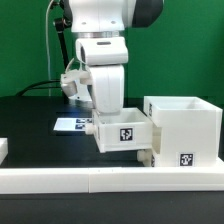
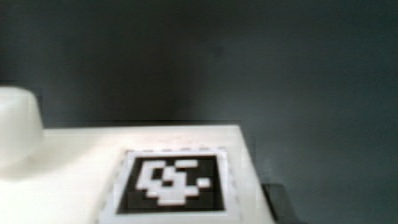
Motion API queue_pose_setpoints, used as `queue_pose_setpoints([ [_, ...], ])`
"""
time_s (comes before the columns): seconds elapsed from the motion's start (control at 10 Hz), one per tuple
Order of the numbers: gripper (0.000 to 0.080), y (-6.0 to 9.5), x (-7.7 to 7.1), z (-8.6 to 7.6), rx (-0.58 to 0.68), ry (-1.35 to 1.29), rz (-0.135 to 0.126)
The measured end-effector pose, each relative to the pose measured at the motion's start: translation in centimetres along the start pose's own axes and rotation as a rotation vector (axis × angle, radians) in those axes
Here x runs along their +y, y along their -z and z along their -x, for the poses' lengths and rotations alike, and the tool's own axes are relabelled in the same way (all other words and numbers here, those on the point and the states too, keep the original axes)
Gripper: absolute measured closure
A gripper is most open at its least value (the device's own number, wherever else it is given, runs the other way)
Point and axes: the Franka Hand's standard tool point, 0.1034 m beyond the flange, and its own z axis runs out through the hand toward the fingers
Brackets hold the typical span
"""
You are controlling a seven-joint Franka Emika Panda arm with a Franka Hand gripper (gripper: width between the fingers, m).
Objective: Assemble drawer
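Note:
In the exterior view, the large white drawer shell stands at the right with a tag low on its front. My gripper reaches down from above and is shut on a small white open-top tray with a tag on its front. The tray hangs above the table, right against the shell's left side. The tray hides my fingertips. In the wrist view the tray's tagged wall fills the lower part, with a dark fingertip beside it. The second tray cannot be told apart.
The long low white border wall runs along the front. The marker board lies on the dark table behind the tray. A white piece shows at the exterior view's left edge. A white rounded shape sits beside the tray.

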Motion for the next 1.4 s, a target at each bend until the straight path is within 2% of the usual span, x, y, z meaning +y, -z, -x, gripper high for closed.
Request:
queue_pose_setpoints([
  [0.1, 0.0755, -0.1, -0.1, 0.1, 0.000, -0.001, -0.001],
  [0.2, 0.0755, -0.1, 0.1, 0.1, 0.000, -0.002, 0.008],
  [0.3, 0.0755, -0.2, 0.2, 0.1, -0.002, -0.003, 0.036],
  [1.4, 0.0755, -0.8, 0.8, -1.4, 0.009, -0.028, 0.031],
])
